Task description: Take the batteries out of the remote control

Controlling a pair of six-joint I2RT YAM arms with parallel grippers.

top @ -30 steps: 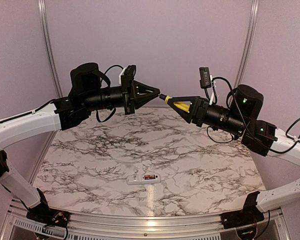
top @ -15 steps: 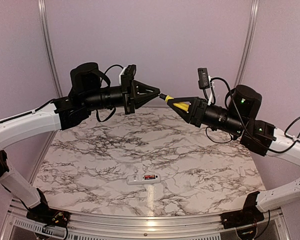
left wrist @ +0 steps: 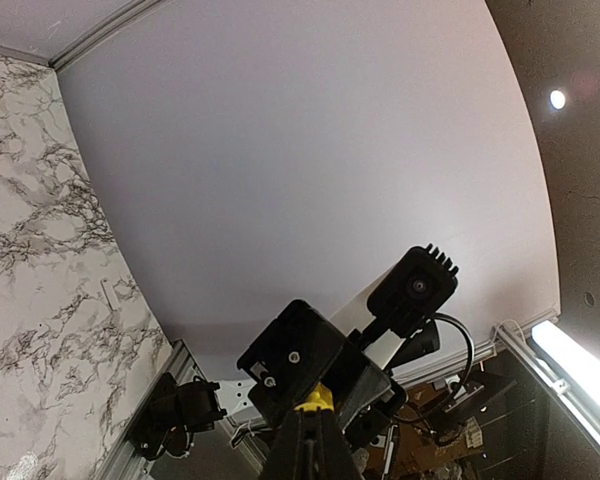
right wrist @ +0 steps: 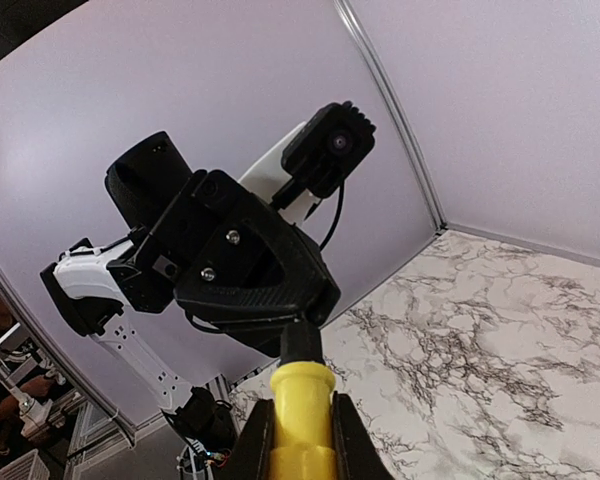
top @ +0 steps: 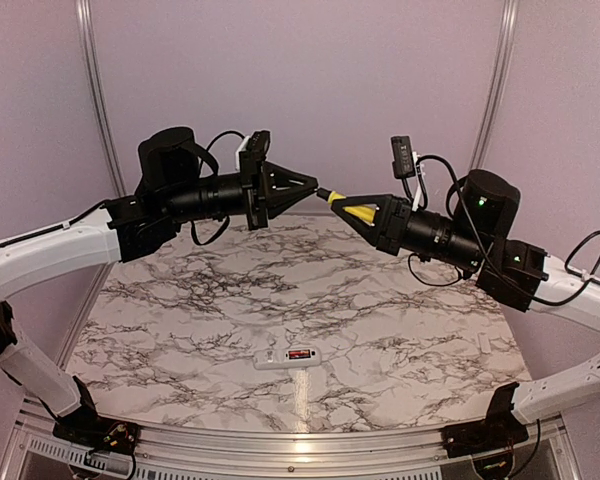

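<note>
Right jaws have closed onto screwdriver (top: 336,197) handle, left jaws clamped on its tip

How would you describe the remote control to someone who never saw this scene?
On the marble table, look at the middle of the near edge. The remote control lies there: a slim white bar with a red battery showing, unlike the yellow-handled screwdriver held above.
</note>
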